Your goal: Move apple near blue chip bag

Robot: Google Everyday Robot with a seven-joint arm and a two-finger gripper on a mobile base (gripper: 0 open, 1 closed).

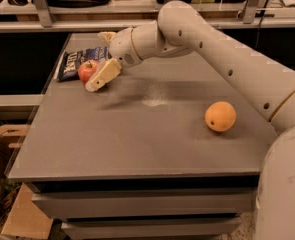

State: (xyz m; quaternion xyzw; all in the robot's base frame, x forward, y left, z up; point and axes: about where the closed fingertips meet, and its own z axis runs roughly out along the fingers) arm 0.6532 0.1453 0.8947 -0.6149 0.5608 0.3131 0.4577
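Note:
The red apple (87,70) sits on the grey table (137,134) at the back left, against the front edge of the dark blue chip bag (76,61), which lies flat. My gripper (98,60) reaches in from the right and is open. Its pale lower finger (103,75) lies just right of the apple. The upper finger (107,35) shows behind the bag's far corner. The apple rests on the table between the spread fingers and is not squeezed.
An orange round fruit (220,116) lies at the right of the table. My arm (222,59) crosses above the table's back right part. A shelf rail (87,25) runs behind the table, and cardboard (7,134) lies on the floor at the left.

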